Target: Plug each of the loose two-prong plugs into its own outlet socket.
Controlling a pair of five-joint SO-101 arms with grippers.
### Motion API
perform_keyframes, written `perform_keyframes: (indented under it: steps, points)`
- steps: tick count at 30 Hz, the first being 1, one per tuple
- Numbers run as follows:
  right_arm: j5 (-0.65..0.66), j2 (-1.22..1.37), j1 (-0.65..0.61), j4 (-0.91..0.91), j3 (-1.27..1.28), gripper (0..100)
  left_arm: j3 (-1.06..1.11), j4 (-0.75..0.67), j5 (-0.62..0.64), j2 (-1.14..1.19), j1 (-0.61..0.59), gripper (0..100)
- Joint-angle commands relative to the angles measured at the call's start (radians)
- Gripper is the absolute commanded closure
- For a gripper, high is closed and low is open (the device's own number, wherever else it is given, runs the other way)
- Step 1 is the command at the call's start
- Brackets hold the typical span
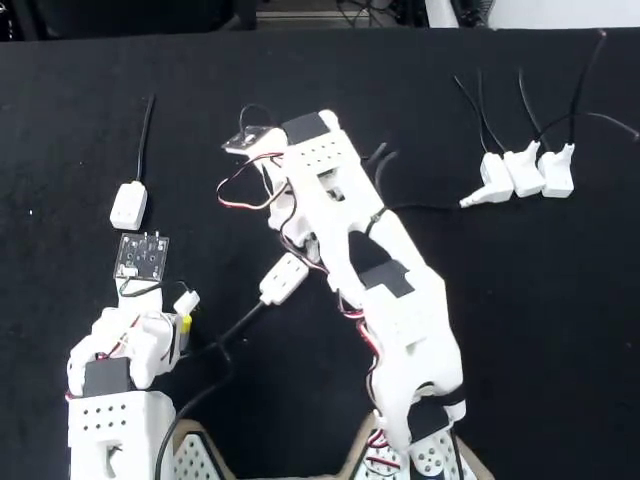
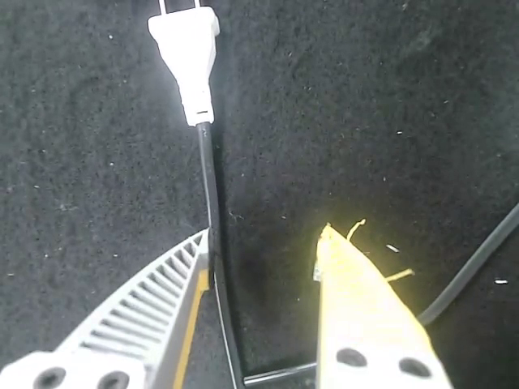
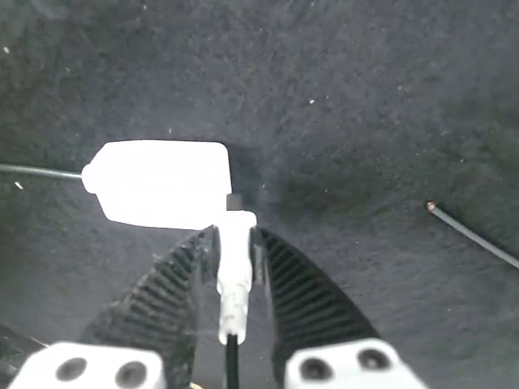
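held plug: white plug (image 3: 235, 267) w/ black lead, pinched btwn ribbed fingers of right gripper (image 3: 234, 233). Its nose is up against the edge of a white outlet block (image 3: 162, 185). Can't tell if prongs are in.
right gripper: closed tight on plug body, lead running back btwn the fingers.
outlet block: flat on black table (image 1: 500, 350), thin wire off its tapered end, on the side away from the held plug.
loose plug: white (image 2: 186, 57), flat on table, two prongs pointing away from left gripper (image 2: 263, 235), well ahead of it. In high view it is hidden under left gripper.
cord: black (image 2: 212, 243), runs from loose plug back btwn left fingers, touching inner edge of the white one.
left gripper: half open, nothing held. One white ribbed finger, one yellow.
second cable: black (image 2: 470, 275), near the yellow finger.
right arm: stretched from near edge over mid-table.
spare outlet block: (image 1: 128, 204) left side, just beyond left arm, wire toward far edge.
plug cluster: three white pieces (image 1: 522, 172), right side, packed together, wires toward far edge. One has a black cord running out toward mid-table.
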Motion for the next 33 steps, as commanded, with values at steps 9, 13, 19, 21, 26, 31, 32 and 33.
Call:
perform_keyframes:
  steps: [9,13,19,21,26,31,32,33]
  points:
    - [-0.048,-0.128,-0.038,0.034,-0.028,98.8,-0.005,0.005,0.009,-0.008,-0.010,78]
    - [-0.048,-0.143,-0.094,0.031,0.056,98.8,-0.005,0.005,0.009,-0.008,-0.010,78]
    - [-0.048,-0.143,-0.101,0.026,0.041,98.8,-0.005,0.005,0.009,-0.008,-0.010,78]
    - [-0.048,-0.143,-0.095,0.026,0.031,98.8,-0.005,0.005,0.009,-0.008,-0.010,78]
    - [-0.048,-0.142,-0.066,0.026,0.036,98.8,-0.005,0.005,0.009,-0.008,-0.010,78]
    - [-0.080,-0.142,-0.038,0.026,0.031,98.8,-0.005,0.005,0.009,-0.008,-0.010,78]
    - [-0.083,-0.142,-0.041,0.026,0.035,98.8,-0.005,0.005,0.009,-0.008,-0.010,78]
    - [-0.086,-0.142,-0.043,0.026,0.036,98.8,-0.005,0.005,0.009,-0.008,-0.010,78]
